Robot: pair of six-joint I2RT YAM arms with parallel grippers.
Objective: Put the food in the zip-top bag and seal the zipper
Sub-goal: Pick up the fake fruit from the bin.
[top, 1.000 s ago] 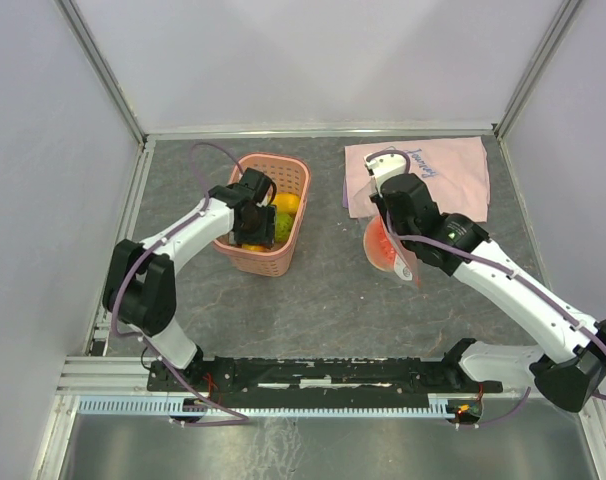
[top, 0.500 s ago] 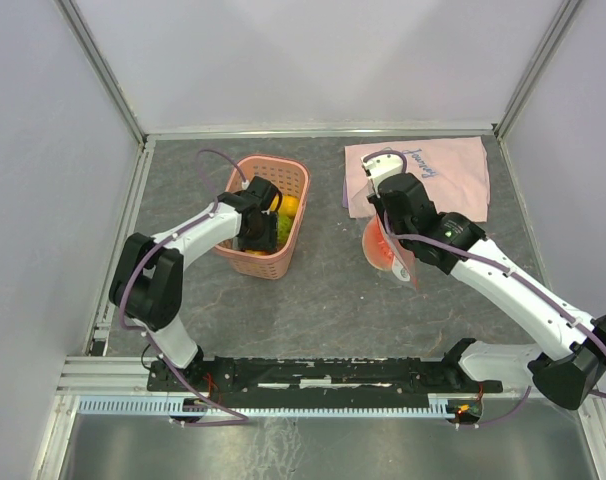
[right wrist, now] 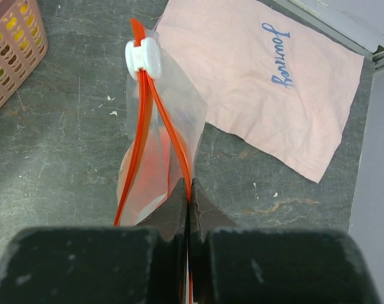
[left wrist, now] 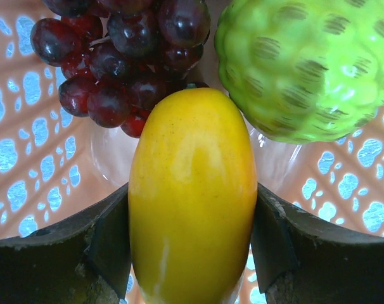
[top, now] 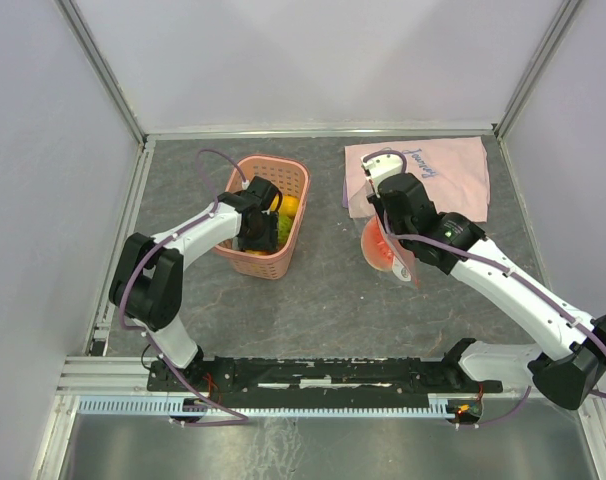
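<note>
In the left wrist view, my left gripper (left wrist: pixel 192 244) is open around the yellow mango-like fruit (left wrist: pixel 192 190), with one finger on each side. Dark purple grapes (left wrist: pixel 122 63) and a bumpy green fruit (left wrist: pixel 312 63) lie just beyond it in the pink basket (left wrist: pixel 27 145). From above, the left gripper (top: pixel 255 228) reaches down into that basket (top: pixel 268 265). My right gripper (right wrist: pixel 191 196) is shut on one side of the red-orange zipper (right wrist: pixel 170 130) and holds the zip-top bag (right wrist: pixel 155 158) upright, mouth parted. The white slider (right wrist: pixel 143 56) sits at the far end. Something red shows inside the bag (top: pixel 380 247).
A pink cloth (top: pixel 433 175) with blue writing lies at the back right, just behind the bag. The basket stands left of centre on the grey table. Grey walls and a metal frame close in the back and both sides.
The left gripper has sunk deeper into the basket, which has stayed almost in place. The right gripper and the bag have stayed almost still.
</note>
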